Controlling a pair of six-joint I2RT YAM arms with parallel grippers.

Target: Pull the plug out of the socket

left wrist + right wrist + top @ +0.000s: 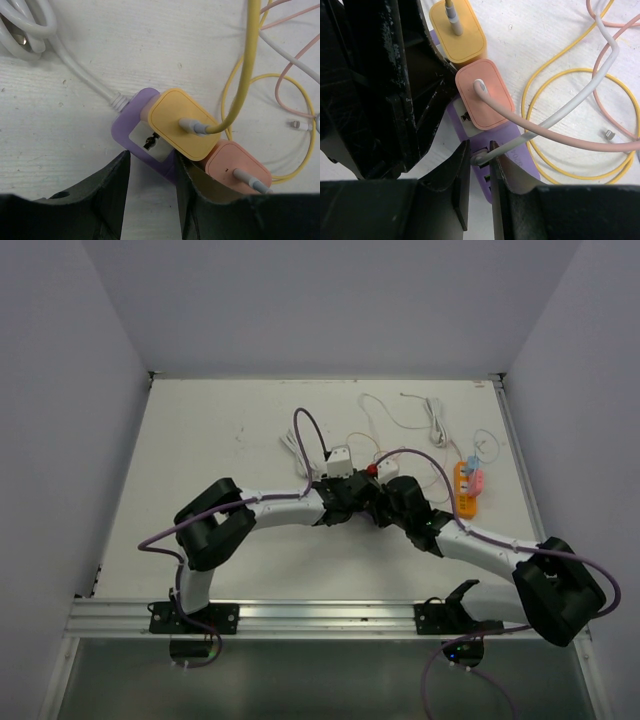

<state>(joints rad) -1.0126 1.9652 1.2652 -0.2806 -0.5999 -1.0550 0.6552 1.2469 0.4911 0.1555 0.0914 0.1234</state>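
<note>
A purple socket strip (134, 107) lies on the white table with a yellow plug (182, 122) and a pink plug (237, 170) seated in it. A small white plug (479, 159) sits in a port at the strip's end (520, 152), and its white cable (560, 115) runs off to the right. My right gripper (480, 147) is shut on this white plug. My left gripper (151, 155) hovers at the strip's edge with its jaws apart and bare table between them. One of its fingers (200, 200) lies over the strip beside the pink plug. In the top view both wrists meet mid-table and hide the strip.
Loops of yellow cable (580, 125) and pink cable (600, 145) lie right of the strip, with a loose connector (608, 133). A coiled white cord (25, 25) lies to its left. An orange strip (466, 490) sits further right; walls enclose the table.
</note>
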